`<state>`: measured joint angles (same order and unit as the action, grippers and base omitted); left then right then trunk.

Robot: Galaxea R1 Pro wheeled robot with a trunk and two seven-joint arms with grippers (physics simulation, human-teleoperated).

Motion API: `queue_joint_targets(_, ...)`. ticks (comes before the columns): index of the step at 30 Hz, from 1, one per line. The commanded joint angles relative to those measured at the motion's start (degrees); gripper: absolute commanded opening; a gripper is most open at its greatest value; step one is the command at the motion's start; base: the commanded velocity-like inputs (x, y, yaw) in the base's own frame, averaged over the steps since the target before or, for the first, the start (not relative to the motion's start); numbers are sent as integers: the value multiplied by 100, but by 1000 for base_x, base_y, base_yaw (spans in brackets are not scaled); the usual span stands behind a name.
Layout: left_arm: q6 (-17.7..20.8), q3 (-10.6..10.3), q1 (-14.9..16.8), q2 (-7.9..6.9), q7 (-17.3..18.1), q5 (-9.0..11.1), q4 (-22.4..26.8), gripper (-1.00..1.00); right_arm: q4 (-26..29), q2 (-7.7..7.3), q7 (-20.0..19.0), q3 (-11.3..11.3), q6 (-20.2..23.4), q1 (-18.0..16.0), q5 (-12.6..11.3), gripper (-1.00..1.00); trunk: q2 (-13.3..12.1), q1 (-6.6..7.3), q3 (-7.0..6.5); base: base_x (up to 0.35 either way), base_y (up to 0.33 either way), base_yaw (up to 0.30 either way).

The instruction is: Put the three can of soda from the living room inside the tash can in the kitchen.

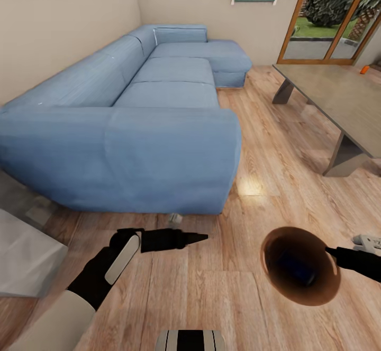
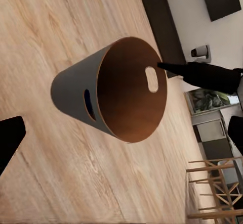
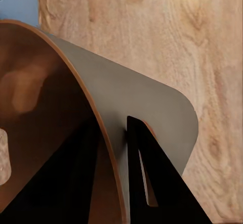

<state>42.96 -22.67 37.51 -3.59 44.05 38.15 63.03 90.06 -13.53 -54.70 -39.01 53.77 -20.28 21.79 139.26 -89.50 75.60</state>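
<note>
The tash can, grey outside and brown inside, hangs tilted above the wood floor at the lower right. My right gripper is shut on its rim, one finger outside the wall and one inside. A dark blue can of soda lies inside it. A small orange can of soda stands at the far edge of the coffee table. My left gripper hovers over the floor left of the bin, open and holding nothing, its fingers wide apart, facing the bin's mouth.
A large blue sofa fills the left and middle, its arm just beyond my left gripper. Wood-framed glass doors stand at the back right. A grey block sits at the lower left. Open floor lies between the sofa and the coffee table.
</note>
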Motion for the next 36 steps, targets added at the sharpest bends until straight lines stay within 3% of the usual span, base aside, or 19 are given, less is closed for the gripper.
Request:
queue_joint_targets(1,2,3,-1,-33,-4,5,-33,100,2,33,-33,-4,33,-3,-33,-100,0,1,-1,0,0,0)
queue_joint_targets(6,1,8,-3,-148,-10,8,-62,100,10,184,-163,-45,98,-2,105,-100,0,1,-1,0,0,0)
queue_joint_targets(15,1,8,0,-159,-19,5,-63,100,12,188,-391,-171,141,-2,376,-100,0,1,-33,0,0,31)
queue_joint_targets(16,-2,8,0,-159,-19,3,-63,100,12,184,-499,-177,623,-2,-898,-100,0,1,-42,0,0,120)
queue_joint_targets(36,-14,59,-2,-162,-37,0,-179,100,12,158,-541,-221,623,-2,-896,-100,0,1,-212,0,0,143)
